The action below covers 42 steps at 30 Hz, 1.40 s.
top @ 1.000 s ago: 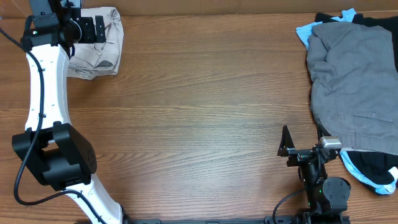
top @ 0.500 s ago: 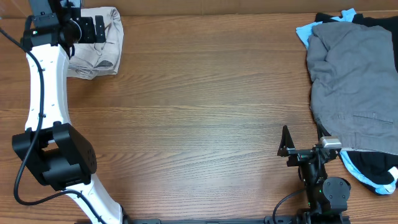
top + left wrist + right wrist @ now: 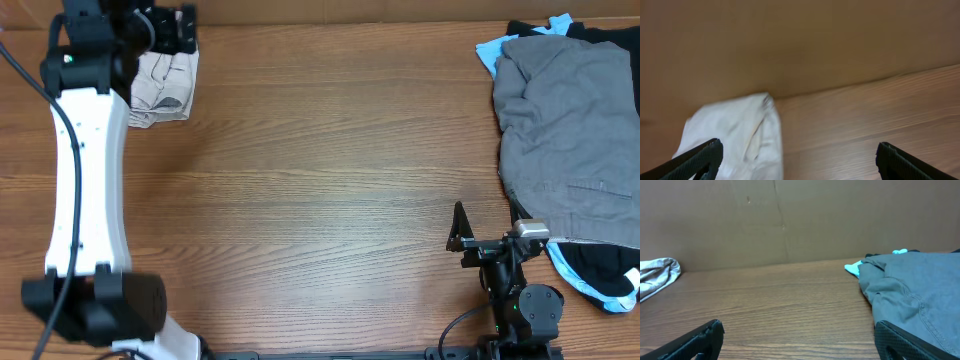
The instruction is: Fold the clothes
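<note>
Folded light beige shorts (image 3: pixel 160 85) lie at the far left corner of the table, also in the left wrist view (image 3: pixel 737 132) and the right wrist view (image 3: pixel 657 275). My left gripper (image 3: pixel 172 28) is open and empty, raised over the far edge of the beige shorts; its fingertips show in its own view (image 3: pixel 800 157). A pile of grey shorts (image 3: pixel 570 130) over light-blue (image 3: pixel 490 50) and black pieces (image 3: pixel 600 270) lies at the right; grey shorts show in the right wrist view (image 3: pixel 915 295). My right gripper (image 3: pixel 458 230) is open and empty, parked near the front edge.
A brown cardboard wall (image 3: pixel 790 220) stands along the table's far edge. The wooden tabletop (image 3: pixel 330 170) stretches between the two garment piles.
My left arm has lifted and moved toward the far edge, hiding more of the folded beige shorts. The right arm has not moved.
</note>
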Motion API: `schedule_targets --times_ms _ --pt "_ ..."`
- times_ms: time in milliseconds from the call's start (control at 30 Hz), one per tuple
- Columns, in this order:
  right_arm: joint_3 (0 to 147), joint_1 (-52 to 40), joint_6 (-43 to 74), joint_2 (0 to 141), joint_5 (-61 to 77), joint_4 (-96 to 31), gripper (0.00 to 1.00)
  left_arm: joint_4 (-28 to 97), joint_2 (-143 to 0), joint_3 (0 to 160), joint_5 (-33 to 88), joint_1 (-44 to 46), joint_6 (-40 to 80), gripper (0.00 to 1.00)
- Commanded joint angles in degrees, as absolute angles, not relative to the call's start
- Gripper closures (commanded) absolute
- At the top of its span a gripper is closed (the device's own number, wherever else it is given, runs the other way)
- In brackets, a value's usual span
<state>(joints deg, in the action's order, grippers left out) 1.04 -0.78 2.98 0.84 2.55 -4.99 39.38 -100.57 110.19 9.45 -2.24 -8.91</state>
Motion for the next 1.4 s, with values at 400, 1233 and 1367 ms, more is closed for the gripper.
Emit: schedule_targets --times_ms 400,1233,1367 --pt "0.45 -0.58 2.96 0.16 2.2 -4.64 0.0 39.18 -83.7 98.56 10.13 19.51 -8.1 0.0" --pt "0.45 -0.58 2.96 0.16 2.2 -4.64 0.0 -15.29 -28.62 15.42 11.42 3.38 -2.98 0.0" --pt "0.45 -0.58 2.96 0.16 2.2 -4.64 0.0 -15.14 -19.49 8.67 11.44 2.85 -2.98 0.0"
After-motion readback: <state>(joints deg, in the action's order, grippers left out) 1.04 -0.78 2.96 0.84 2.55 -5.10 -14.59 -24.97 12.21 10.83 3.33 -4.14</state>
